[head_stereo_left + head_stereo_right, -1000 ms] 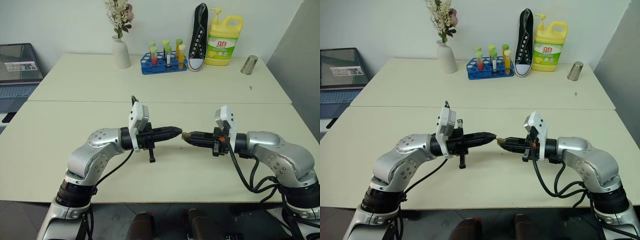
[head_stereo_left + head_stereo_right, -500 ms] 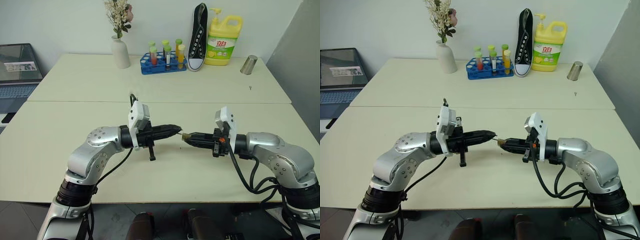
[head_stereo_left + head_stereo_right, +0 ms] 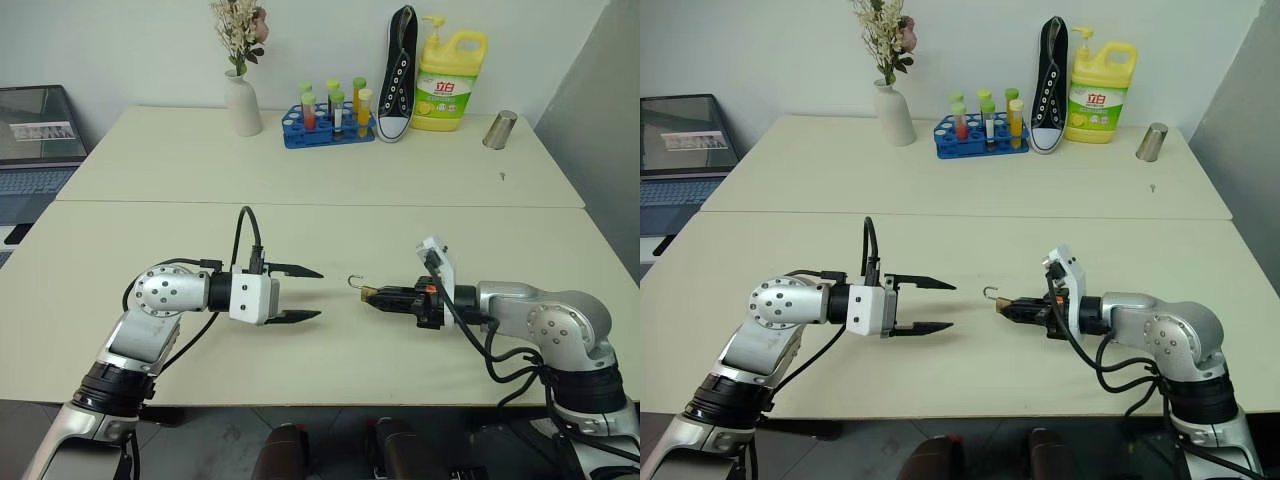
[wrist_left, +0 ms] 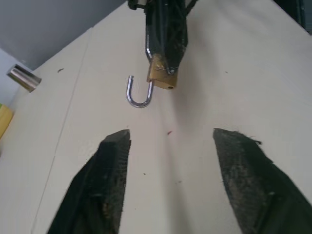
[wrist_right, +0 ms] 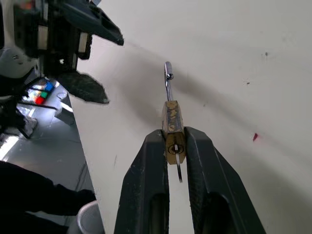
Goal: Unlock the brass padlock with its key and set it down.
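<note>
The brass padlock [image 3: 368, 294] is small and gold-coloured, and its silver shackle [image 4: 138, 95] hangs open as a free hook. My right gripper [image 5: 174, 142] is shut on the padlock's body, holding it just above the cream table [image 3: 330, 360] at centre right. My left gripper [image 3: 319, 293] is open with nothing between its fingers [image 4: 113, 161]. It points at the padlock from a short gap to the left. The key is in the padlock's keyhole, between my right gripper's fingers.
Along the table's far edge stand a white vase of flowers [image 3: 241, 104], a blue rack of tubes [image 3: 328, 124], a black shoe [image 3: 397, 72], a yellow detergent bottle [image 3: 449, 82] and a metal cup [image 3: 498, 130]. A laptop [image 3: 38, 140] sits at far left.
My left gripper went from shut at the padlock to open, drew back to the left, sank and rolled. The right gripper sank and rolled, still shut on the padlock.
</note>
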